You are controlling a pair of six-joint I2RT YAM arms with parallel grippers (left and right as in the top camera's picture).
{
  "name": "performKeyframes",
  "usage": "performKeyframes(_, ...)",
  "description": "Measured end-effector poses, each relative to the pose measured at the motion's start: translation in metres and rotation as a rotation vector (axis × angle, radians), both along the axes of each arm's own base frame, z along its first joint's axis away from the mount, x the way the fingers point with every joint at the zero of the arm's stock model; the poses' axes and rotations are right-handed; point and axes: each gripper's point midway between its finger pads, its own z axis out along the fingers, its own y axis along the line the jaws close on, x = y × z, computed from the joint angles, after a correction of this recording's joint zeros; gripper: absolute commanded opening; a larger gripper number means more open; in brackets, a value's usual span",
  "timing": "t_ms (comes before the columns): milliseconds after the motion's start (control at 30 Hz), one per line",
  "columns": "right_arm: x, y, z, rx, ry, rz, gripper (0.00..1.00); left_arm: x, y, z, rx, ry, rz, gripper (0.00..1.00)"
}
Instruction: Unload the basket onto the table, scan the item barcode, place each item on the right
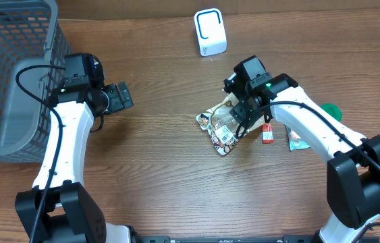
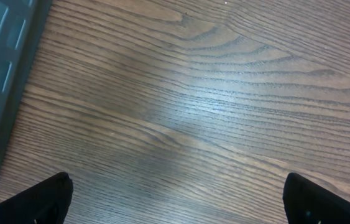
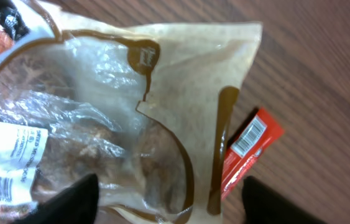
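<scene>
A tan and clear snack bag [image 1: 222, 125] lies flat on the wooden table, its white barcode label [image 1: 225, 138] facing up at the near end. My right gripper [image 1: 245, 113] hovers over the bag's right part. In the right wrist view the bag [image 3: 131, 93] fills the frame with the barcode label [image 3: 0, 158] at the left, and the right gripper [image 3: 170, 193] stands open, one finger over the bag and the other beyond its edge. My left gripper [image 1: 119, 96] is open over bare wood [image 2: 178, 193], far left of the bag.
A white box-shaped device [image 1: 210, 32] stands at the back centre. A small red packet [image 1: 267, 132] [image 3: 249, 149] lies against the bag's right side, with a teal packet [image 1: 296, 140] and a green object [image 1: 331, 111] further right. A grey mesh basket [image 1: 7, 74] fills the left.
</scene>
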Motion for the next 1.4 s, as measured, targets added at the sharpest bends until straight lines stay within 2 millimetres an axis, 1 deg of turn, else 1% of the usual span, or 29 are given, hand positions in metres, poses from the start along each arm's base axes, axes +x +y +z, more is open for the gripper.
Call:
performKeyframes(67, 0.008, 0.004, 0.003, 0.031, -0.032, -0.047, 0.77, 0.0, 0.0, 0.0, 0.0, 0.0, 0.0, 1.0)
performKeyframes(133, 0.015, 0.006, 0.006, 0.069, -0.054, -0.125, 0.7, 0.0, 0.0, 0.0, 0.0, 0.0, 0.0, 1.0)
performKeyframes(200, 0.014, 0.005, 0.005, 0.102, -0.042, -0.227, 0.63, 0.0, 0.0, 0.0, 0.0, 0.0, 0.0, 1.0)
performKeyframes(300, 0.0, -0.002, 0.0, 0.127, 0.028, -0.426, 0.63, 0.0, 0.0, 0.0, 0.0, 0.0, 0.0, 1.0)
performKeyframes(433, -0.031, -0.018, -0.009, 0.112, 0.149, -0.73, 0.63, 0.0, 0.0, 0.0, 0.0, 0.0, 0.0, 1.0)
performKeyframes(533, -0.039, -0.019, -0.01, 0.141, 0.186, -0.905, 0.63, 0.0, 0.0, 0.0, 0.0, 0.0, 0.0, 1.0)
performKeyframes(667, -0.038, -0.006, -0.013, 0.243, 0.225, -1.065, 0.63, 0.0, 0.0, 0.0, 0.0, 0.0, 0.0, 1.0)
performKeyframes(800, -0.035, 0.008, -0.025, 0.332, 0.232, -1.144, 0.63, 0.0, 0.0, 0.0, 0.0, 0.0, 0.0, 1.0)
performKeyframes(867, -0.036, 0.014, -0.032, 0.362, 0.232, -1.16, 0.62, 0.0, 0.0, 0.0, 0.0, 0.0, 0.0, 1.0)
performKeyframes(900, -0.037, 0.016, -0.036, 0.369, 0.227, -1.166, 0.6, 0.0, 0.0, 0.0, 0.0, 0.0, 0.0, 1.0)
performKeyframes(933, -0.036, 0.018, -0.039, 0.38, 0.214, -1.166, 0.56, 0.0, 0.0, 0.0, 0.0, 0.0, 0.0, 1.0)
performKeyframes(1067, -0.038, 0.018, -0.048, 0.383, 0.181, -1.182, 0.25, 0.0, 0.0, 0.0, 0.0, 0.0, 0.0, 1.0)
performKeyframes(1100, -0.038, 0.017, -0.049, 0.377, 0.174, -1.185, 0.2, 0.0, 0.0, 0.0, 0.0, 0.0, 0.0, 1.0)
performKeyframes(1133, -0.037, 0.016, -0.049, 0.372, 0.167, -1.178, 0.17, 0.0, 0.0, 0.0, 0.0, 0.0, 0.0, 1.0)
performKeyframes(1200, -0.037, 0.014, -0.049, 0.363, 0.157, -1.168, 0.16, 0.0, 0.0, 0.0, 0.0, 0.0, 0.0, 1.0)
performKeyframes(1300, -0.04, 0.011, -0.05, 0.327, 0.155, -1.115, 0.08, 0.0, 0.0, 0.0, 0.0, 0.0, 0.0, 1.0)
performKeyframes(1400, -0.04, 0.012, -0.048, 0.301, 0.152, -1.007, 0.06, 0.0, 0.0, 0.0, 0.0, 0.0, 0.0, 1.0)
